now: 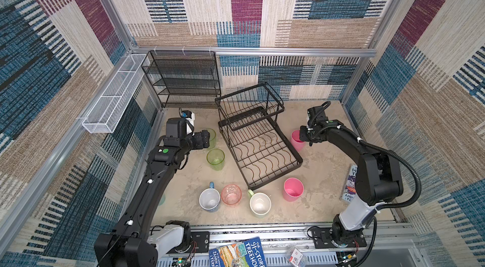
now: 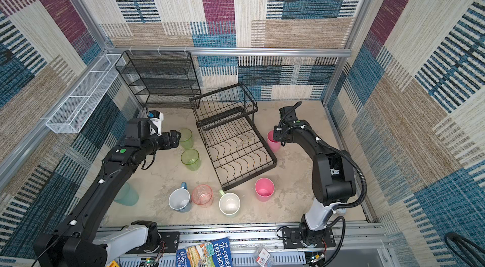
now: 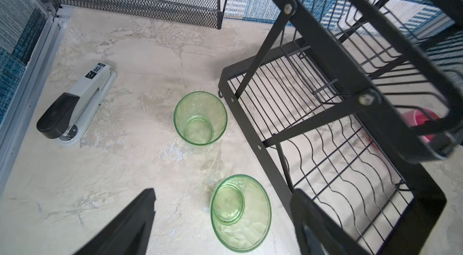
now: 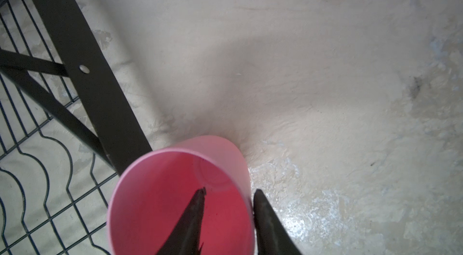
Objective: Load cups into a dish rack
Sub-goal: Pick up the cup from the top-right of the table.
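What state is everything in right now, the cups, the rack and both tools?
dish rack, empty on both tiers
far pink tumbler, upright
right tool, closing, astride that tumbler's wall
left tool, open, empty
far green tumbler, upright
near green tumbler, upright
near pink tumbler, upright
clear-pink tumbler, upright
blue mug, upright
pale-green mug, upright
teal tumbler, half hidden, pose unclear
stapler, closed

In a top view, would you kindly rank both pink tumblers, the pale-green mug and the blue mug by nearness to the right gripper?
1. Pink tumbler at the right gripper.
2. Other pink tumbler, off the dish rack's front corner.
3. Pale-green mug, front centre.
4. Blue mug, front left.
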`<state>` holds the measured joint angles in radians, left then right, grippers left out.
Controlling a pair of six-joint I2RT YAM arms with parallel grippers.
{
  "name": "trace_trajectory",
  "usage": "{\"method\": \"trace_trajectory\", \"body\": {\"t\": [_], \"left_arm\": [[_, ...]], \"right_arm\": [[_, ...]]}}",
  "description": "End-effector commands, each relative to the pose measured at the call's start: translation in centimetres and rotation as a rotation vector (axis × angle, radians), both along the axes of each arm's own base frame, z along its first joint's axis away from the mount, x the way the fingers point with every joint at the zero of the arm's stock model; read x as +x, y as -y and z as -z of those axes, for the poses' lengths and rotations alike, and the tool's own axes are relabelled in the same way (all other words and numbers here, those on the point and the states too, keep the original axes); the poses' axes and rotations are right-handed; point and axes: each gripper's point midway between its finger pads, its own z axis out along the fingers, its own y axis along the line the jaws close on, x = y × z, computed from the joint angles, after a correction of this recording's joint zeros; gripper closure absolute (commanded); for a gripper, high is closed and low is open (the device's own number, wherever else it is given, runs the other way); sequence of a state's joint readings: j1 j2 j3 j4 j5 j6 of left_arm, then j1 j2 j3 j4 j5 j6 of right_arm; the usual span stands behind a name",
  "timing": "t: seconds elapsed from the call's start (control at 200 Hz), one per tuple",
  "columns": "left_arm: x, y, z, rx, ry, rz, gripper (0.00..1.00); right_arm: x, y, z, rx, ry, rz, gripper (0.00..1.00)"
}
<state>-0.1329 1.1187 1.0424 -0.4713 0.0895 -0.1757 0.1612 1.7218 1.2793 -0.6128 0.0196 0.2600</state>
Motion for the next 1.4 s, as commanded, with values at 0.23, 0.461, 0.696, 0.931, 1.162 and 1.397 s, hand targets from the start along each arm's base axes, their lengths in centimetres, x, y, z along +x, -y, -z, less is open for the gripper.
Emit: {"method": "trace_trajectory", "body": {"t": [0.23, 0.461, 0.696, 0.931, 1.162, 1.397], "left_arm": [[-0.4, 1.1, -3.4, -0.037, 0.171, 0.066, 0.13], [-1.1, 1.6, -5.9, -0.075, 0.232, 0.084, 0.13], [-1.5, 3.3, -9.5, -0.193, 0.252, 0.123, 0.13], [-0.3, 7.1, -14.8, -0.334, 0.239, 0.214, 0.13], [3.3, 10.1, -18.5, -0.560, 0.191, 0.245, 0.13], [7.6, 12.4, -21.7, -0.889, 0.164, 0.243, 0.14]], "right_arm": [[-0.3, 1.1, -0.7, -0.051, -0.007, 0.022, 0.95], [0.4, 2.3, -6.2, -0.089, 0.128, 0.072, 1.00], [0.1, 3.9, -16.2, -0.103, 0.378, 0.145, 1.00], [-0.3, 1.8, -30.4, 0.049, 0.803, 0.065, 1.00], [0.0, -4.5, -37.6, 0.295, 1.067, -0.254, 1.00], [-0.5, -8.4, -38.0, 0.399, 1.188, -0.504, 1.00]]}}
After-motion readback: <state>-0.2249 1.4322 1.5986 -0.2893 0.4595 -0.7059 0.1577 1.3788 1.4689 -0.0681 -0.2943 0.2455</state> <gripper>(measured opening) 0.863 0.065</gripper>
